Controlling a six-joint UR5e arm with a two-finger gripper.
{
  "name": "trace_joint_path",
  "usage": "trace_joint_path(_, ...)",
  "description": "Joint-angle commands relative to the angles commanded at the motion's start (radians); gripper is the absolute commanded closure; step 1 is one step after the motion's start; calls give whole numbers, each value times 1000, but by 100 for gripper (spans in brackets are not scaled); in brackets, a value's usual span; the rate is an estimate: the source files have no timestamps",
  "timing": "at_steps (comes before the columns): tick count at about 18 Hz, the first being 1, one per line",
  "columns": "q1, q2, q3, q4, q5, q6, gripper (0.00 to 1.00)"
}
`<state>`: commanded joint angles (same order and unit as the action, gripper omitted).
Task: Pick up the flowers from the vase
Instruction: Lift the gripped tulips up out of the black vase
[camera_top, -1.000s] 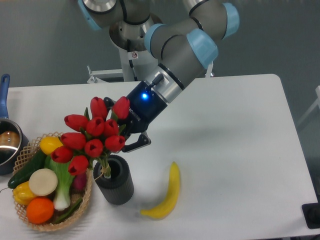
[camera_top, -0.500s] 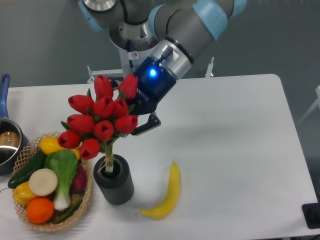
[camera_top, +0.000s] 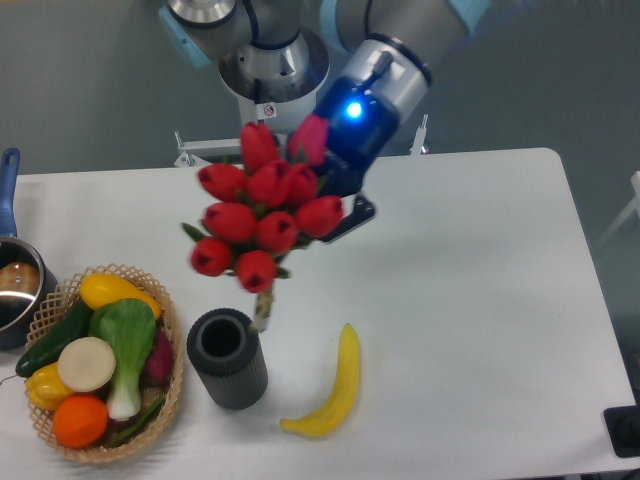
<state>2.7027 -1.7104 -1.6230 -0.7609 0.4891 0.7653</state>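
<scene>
Gripper (camera_top: 325, 205), dark body with blue lamp lit, clamped on the flowers (camera_top: 262, 215): glossy red closed tulip buds, pale bound stems hanging clear above the table (camera_top: 480, 280). Vase (camera_top: 228, 358): dark grey ribbed cylinder, round mouth vacant, upright below the stems. Banana (camera_top: 335, 385) beside it. Table white, matte; wall grey.

Red tulip flowers (camera_top: 262, 218) aloft, stems clear above empty grey ribbed vase (camera_top: 228, 358)

We see even, soft overhead light on the white table (camera_top: 480, 300); shadows stay faint; the flowers (camera_top: 262, 217) are motion-blurred; a blue lamp glows on the gripper (camera_top: 335, 200).
</scene>
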Motion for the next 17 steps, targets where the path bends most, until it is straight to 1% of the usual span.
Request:
trace_joint_path(1, 12, -6, 8, 0, 21, 23, 58)
trace_joint_path(4, 20, -15, -1, -3, 75, 106, 58)
trace_joint_path(6, 32, -26, 3, -3, 114, 143, 58)
trace_joint_path(8, 32, -32, 11, -5, 143, 144, 58)
trace_joint_path(10, 31, -31, 6, -5, 146, 143, 58)
trace_joint_path(15, 37, -18, -24, -5, 146, 146, 58)
trace_joint_path(17, 40, -18, -26, -3, 144, 146, 58)
